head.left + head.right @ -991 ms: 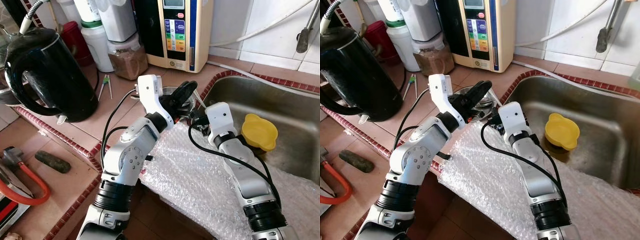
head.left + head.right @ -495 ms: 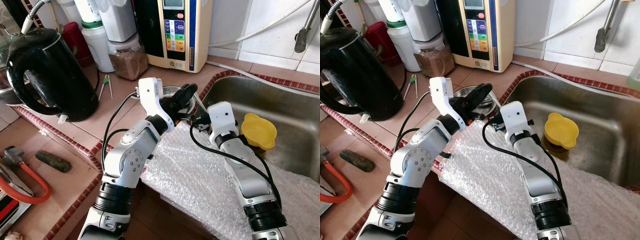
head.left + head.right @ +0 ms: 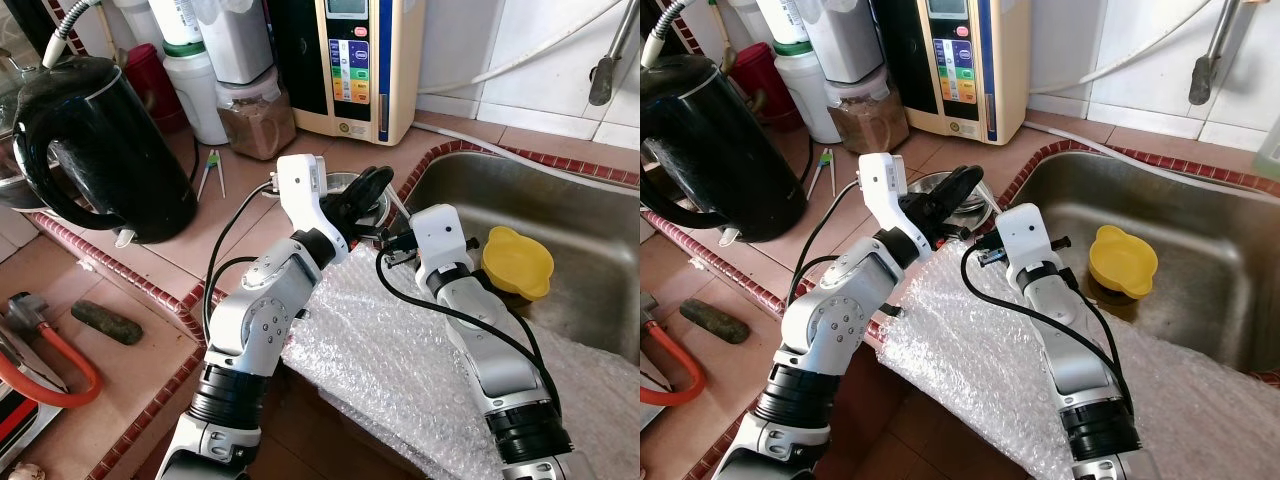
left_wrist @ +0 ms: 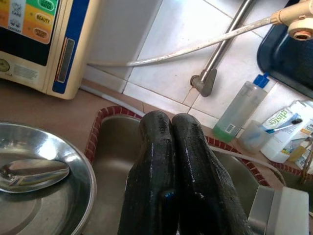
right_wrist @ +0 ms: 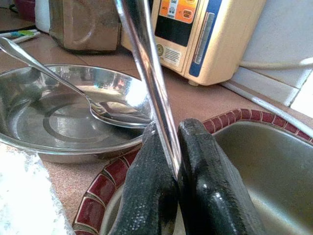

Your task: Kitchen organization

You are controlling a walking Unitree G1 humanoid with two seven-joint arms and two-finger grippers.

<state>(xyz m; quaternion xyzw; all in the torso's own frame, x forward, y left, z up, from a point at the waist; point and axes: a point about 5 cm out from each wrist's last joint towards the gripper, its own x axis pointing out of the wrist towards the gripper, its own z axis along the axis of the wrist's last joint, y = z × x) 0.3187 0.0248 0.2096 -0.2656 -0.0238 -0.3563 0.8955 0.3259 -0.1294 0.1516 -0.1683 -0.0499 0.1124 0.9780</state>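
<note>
While the right gripper (image 5: 168, 161) pinches a slim shiny metal utensil handle (image 5: 146, 73) between its black fingers at the sink's red-tiled rim (image 5: 105, 183), the left gripper (image 4: 171, 147) hovers with fingers pressed together, empty, beside a shallow round steel dish (image 5: 63, 120) (a steel spoon (image 5: 93, 107) lies inside).

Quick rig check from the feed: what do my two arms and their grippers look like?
Both arms are silver-grey segmented tubes with black ring joints near the base. The left arm has a round silver elbow housing dotted with small screws; the right arm is slimmer. Each wrist carries a white boxy camera module, with a black cable looping from it down the arm. The left gripper and right gripper each have two long, glossy black, lightly textured fingers.
</note>
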